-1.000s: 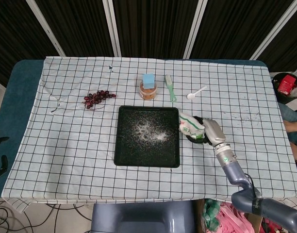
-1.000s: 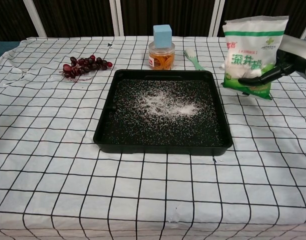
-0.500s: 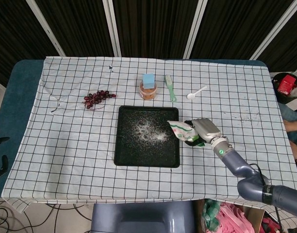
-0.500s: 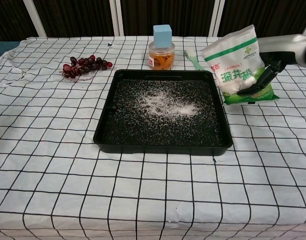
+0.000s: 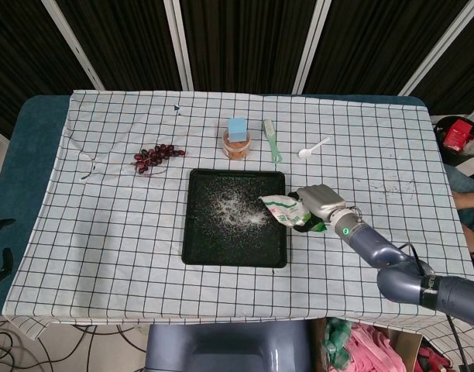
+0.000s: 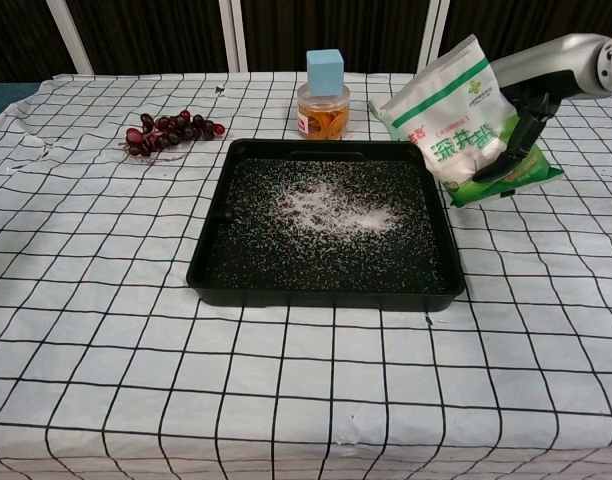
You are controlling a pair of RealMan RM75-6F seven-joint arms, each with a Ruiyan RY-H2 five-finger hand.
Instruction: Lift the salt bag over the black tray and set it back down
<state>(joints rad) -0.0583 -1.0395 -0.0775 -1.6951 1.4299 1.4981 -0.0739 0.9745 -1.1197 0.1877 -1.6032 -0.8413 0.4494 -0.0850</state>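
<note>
My right hand (image 6: pixel 521 120) grips the tilted salt bag (image 6: pixel 464 122) above the black tray's (image 6: pixel 211 262) three o'clock edge.

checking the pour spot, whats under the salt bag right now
The salt bag, tilted in the right robot hand, overhangs the right edge of the black tray. In the head view a dark thing peeks from beneath it; what it is is covered.
</note>
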